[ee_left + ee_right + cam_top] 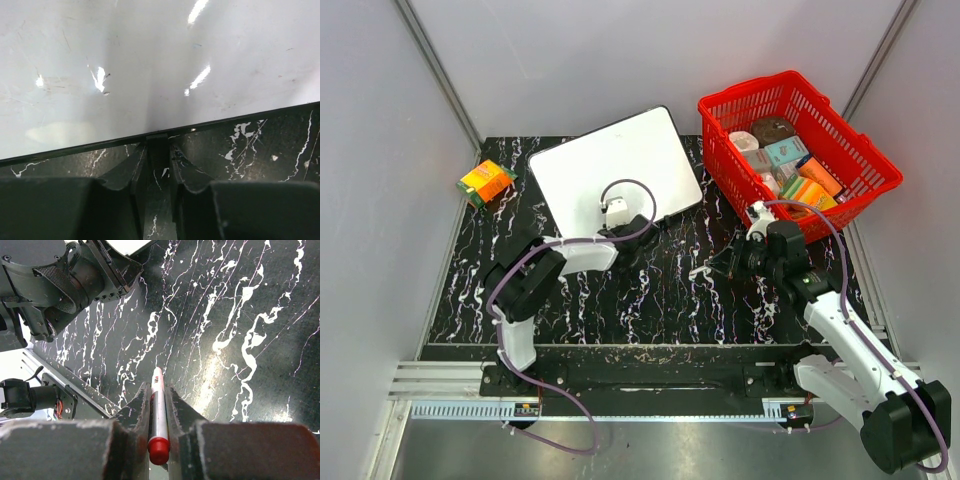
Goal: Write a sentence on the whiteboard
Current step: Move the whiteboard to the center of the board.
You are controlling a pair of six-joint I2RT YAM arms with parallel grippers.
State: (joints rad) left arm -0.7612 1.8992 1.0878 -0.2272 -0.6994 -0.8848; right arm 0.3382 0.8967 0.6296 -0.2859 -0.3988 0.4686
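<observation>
Operator: What is my left gripper doing?

Inspector: Your left gripper (158, 149) has its jaws standing narrow, with only a slim strip of worktop (260, 150) showing between them. Its tips sit at the near black edge of the whiteboard (150, 65). They pinch that edge.

Operator: And the right?

Inspector: Your right gripper (157, 388) is clamped on a marker (159, 415). The marker is white-bodied with a red end toward the wrist, and its other end points out at the veined black worktop. Whether that end touches the surface is not discernible. This gripper is apart from the board, on its near right side.

Operator: Where does the board lie?

Inspector: Flat on the far half of the worktop, turned slightly askew, its white face showing glare spots and faint scuffs. To its right stands a red basket (880, 172) holding boxes, close to your right wrist. An orange and green box (485, 183) lies near the board's left corner.
</observation>
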